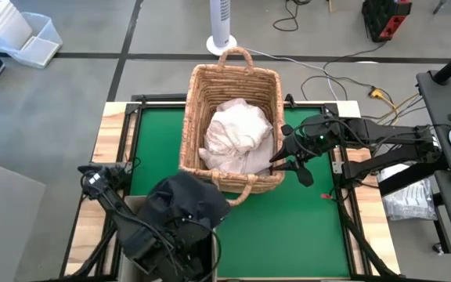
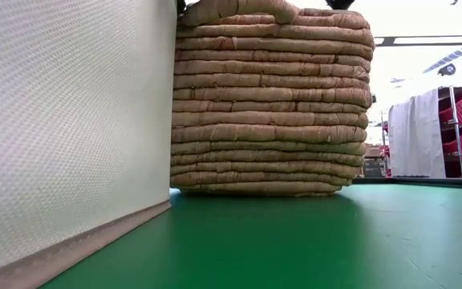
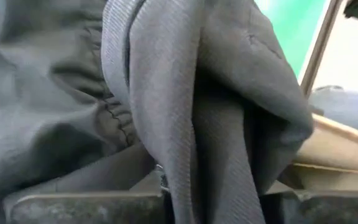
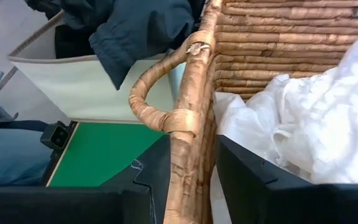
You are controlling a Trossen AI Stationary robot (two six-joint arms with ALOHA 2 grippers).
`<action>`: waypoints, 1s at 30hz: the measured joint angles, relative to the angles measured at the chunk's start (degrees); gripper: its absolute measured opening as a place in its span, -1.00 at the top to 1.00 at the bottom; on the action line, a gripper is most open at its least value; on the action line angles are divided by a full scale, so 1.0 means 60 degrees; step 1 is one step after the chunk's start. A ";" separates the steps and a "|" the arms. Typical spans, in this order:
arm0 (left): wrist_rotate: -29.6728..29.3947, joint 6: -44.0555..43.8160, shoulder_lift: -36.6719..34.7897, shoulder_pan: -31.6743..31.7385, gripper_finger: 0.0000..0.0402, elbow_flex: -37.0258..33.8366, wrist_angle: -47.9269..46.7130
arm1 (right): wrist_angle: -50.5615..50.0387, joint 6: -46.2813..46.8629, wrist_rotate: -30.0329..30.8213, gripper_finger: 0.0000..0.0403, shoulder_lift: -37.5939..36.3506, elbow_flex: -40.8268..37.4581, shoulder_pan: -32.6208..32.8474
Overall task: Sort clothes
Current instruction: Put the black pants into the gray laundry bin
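A tan wicker basket (image 1: 229, 125) stands on the green table, with white clothes (image 1: 239, 133) heaped inside it. At the table's near edge stands a beige fabric bin (image 2: 62, 136). A dark garment (image 1: 182, 211) is bunched over the bin's top and hides my left gripper (image 3: 166, 186), which is shut on it. In the right wrist view the garment (image 4: 142, 28) droops over the bin's wall. My right gripper (image 1: 284, 164) is at the basket's near right corner, partly open astride its rim beside the near handle (image 4: 160, 93). My left gripper pinches a bunched fold of the dark garment (image 3: 210, 155), several layers thick, between its two fingers. The cloth covers the place of contact. The garment hangs slack around the gripper, above the bin. My right gripper straddles the basket's rim (image 4: 188, 155) next to the near handle. One finger (image 4: 247, 174) is inside by the white clothes and the other (image 4: 148, 168) is outside. It comes from the table's right, slanting down. The basket stands upright on the table.
Dark frame rails (image 1: 343, 196) run along the table's edges. Green table surface (image 1: 288, 227) shows to the right of the bin. On the floor beyond are a white fan base (image 1: 221, 43), cables (image 1: 351, 70) and plastic boxes (image 1: 22, 39).
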 joint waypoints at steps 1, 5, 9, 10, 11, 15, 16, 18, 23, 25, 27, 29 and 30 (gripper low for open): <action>0.0053 -0.0004 0.0051 -0.0005 0.81 -0.0038 -0.0004 | 0.0002 0.0001 -0.0004 0.42 0.0000 -0.0017 0.0038; 0.0433 -0.0251 0.0138 -0.0012 0.65 -0.0055 0.0003 | 0.0006 0.0009 -0.0004 0.38 0.0000 -0.0146 0.0143; 0.0834 -0.0542 0.0127 -0.0012 0.34 -0.0055 0.0003 | 0.0010 0.0137 -0.0004 0.34 0.0000 -0.0372 0.0147; 0.0897 -0.0593 0.0125 -0.0012 0.24 -0.0055 0.0002 | 0.0006 0.0155 -0.0002 0.34 -0.0003 -0.0448 0.0147; 0.0942 -0.0618 0.0122 -0.0012 0.15 -0.0055 -0.0001 | 0.0004 0.0170 -0.0003 0.33 -0.0003 -0.0520 0.0147; 0.1384 -0.0504 0.0105 -0.0012 -0.22 -0.0055 -0.0001 | 0.0030 0.0177 0.0000 0.32 -0.0011 -0.0743 0.0147; 0.1623 -0.0378 0.0105 -0.0012 -0.30 -0.0055 -0.0001 | 0.0035 0.0176 0.0000 0.33 -0.0011 -0.0773 0.0147; 0.2331 -0.0282 0.0073 -0.0012 -0.43 -0.0055 -0.0001 | 0.0056 0.0176 0.0000 0.35 -0.0011 -0.0808 0.0147; 0.3499 -0.0613 -0.0072 -0.0012 -0.55 -0.0055 -0.0001 | 0.0088 0.0166 0.0000 0.41 -0.0018 -0.0825 0.0147; 0.3831 -0.0810 -0.0142 -0.0012 -0.55 -0.0031 -0.0011 | 0.0132 0.0132 0.0002 0.42 -0.0022 -0.0825 0.0147; 0.3901 -0.0852 -0.0169 -0.0016 -0.53 0.0192 -0.0006 | 0.0160 0.0126 0.0004 0.43 -0.0022 -0.0825 0.0143; 0.3914 -0.0864 -0.0185 -0.0040 -0.51 0.0494 -0.0011 | 0.0209 0.0121 0.0004 0.44 -0.0022 -0.0825 0.0143; 0.3971 -0.0875 -0.0193 -0.0045 -0.49 0.0655 -0.0003 | 0.0227 0.0120 0.0004 0.45 -0.0022 -0.0825 0.0143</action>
